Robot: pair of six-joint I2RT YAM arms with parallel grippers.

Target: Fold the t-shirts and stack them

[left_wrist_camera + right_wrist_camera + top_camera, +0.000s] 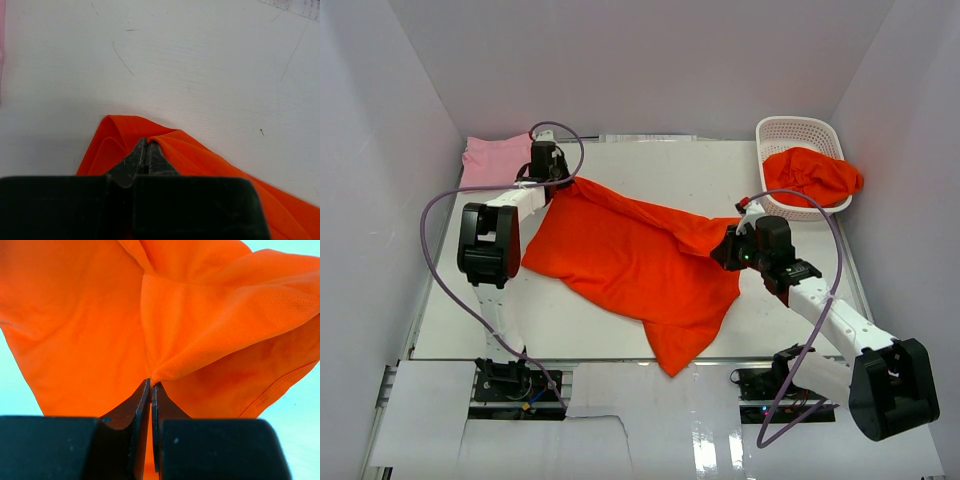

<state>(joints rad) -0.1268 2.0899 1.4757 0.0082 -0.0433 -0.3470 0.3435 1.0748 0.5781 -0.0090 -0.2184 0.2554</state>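
A bright orange-red t-shirt (630, 262) is stretched across the middle of the table between both arms. My left gripper (560, 180) is shut on its far-left corner, and the left wrist view shows the fingertips (148, 142) pinching a fold of the orange cloth (200, 155). My right gripper (728, 245) is shut on the shirt's right side; its fingertips (151, 384) clamp a bunched seam of the cloth (200, 315). A light pink t-shirt (492, 160) lies folded at the far left. Another orange-red t-shirt (815, 175) hangs out of the basket.
A white plastic lattice basket (790, 130) stands at the far right corner. White walls close in the table on the left, back and right. A purple cable (430, 250) loops beside the left arm, and another cable (820, 330) loops around the right arm.
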